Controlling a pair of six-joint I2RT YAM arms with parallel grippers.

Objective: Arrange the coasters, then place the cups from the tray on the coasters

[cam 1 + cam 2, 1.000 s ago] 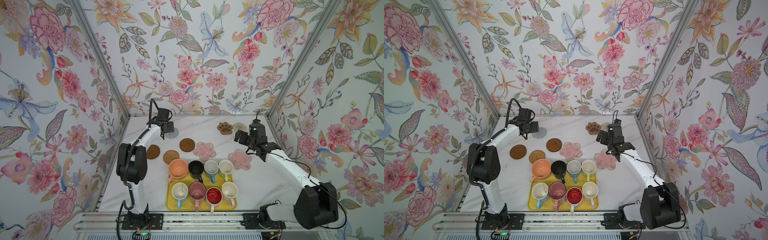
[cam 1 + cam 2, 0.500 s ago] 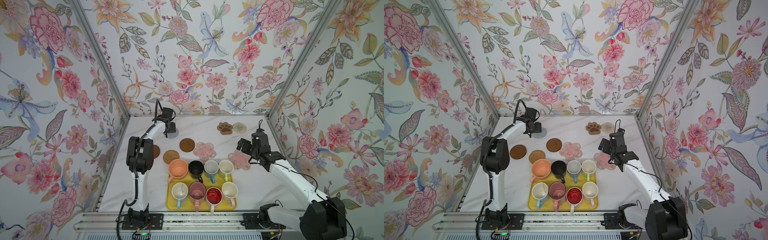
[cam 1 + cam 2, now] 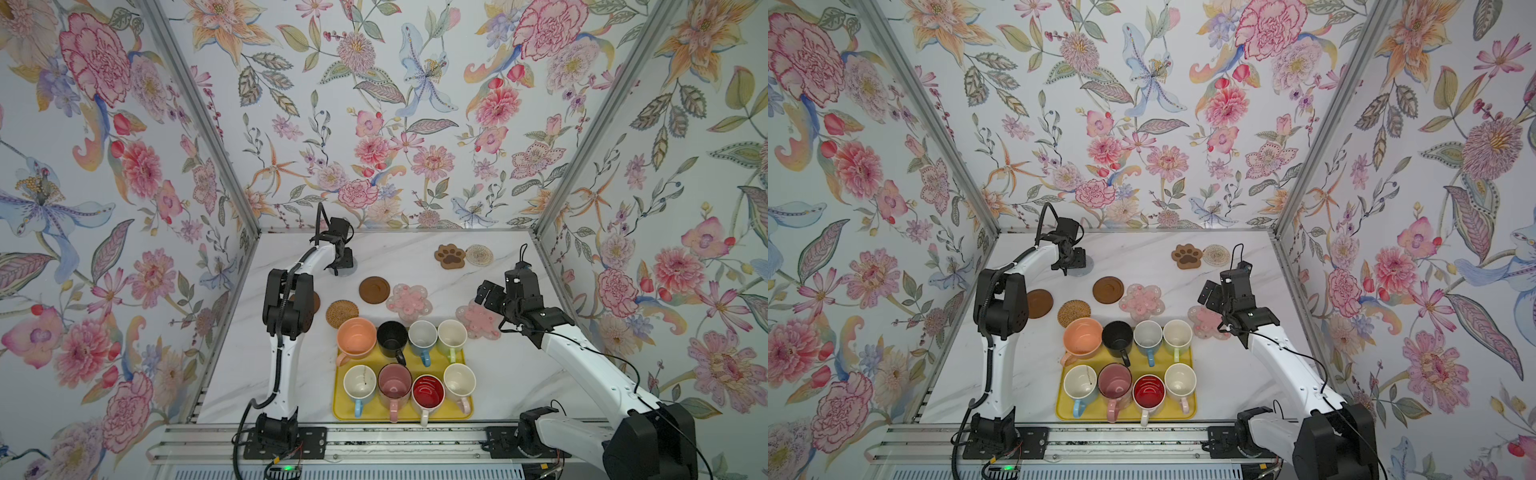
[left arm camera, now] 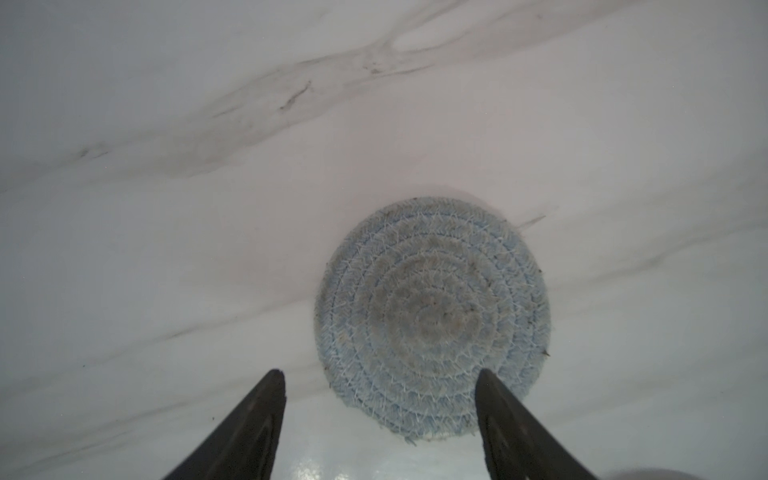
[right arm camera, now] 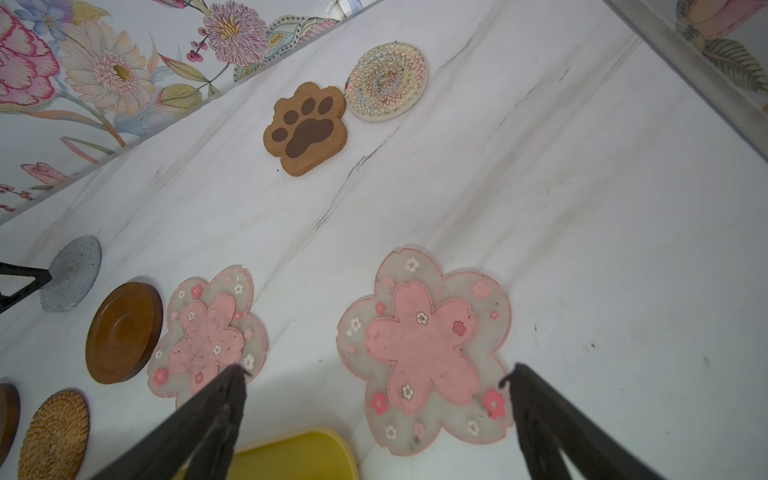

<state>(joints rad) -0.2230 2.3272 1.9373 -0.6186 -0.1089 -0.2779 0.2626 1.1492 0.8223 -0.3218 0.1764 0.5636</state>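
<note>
Eight cups (image 3: 391,337) all sitting on tray (image 3: 339,410), front of tabletop (image 3: 519,374). Right jaws spread wide, empty, hovering over pink flower coaster (image 5: 424,345) just past tray corner. Way back: left jaws apart, gripping nothing, one tip over rim of grey coaster (image 4: 432,316), which lies flat.

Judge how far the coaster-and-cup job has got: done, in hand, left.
Done: eight coasters lie flat on the table, none stacked. In hand: the left tool, open, is at the grey coaster; the right tool, open and empty, hangs over a pink flower coaster. Left: all eight cups stand on the tray; no coaster bears one.
</note>
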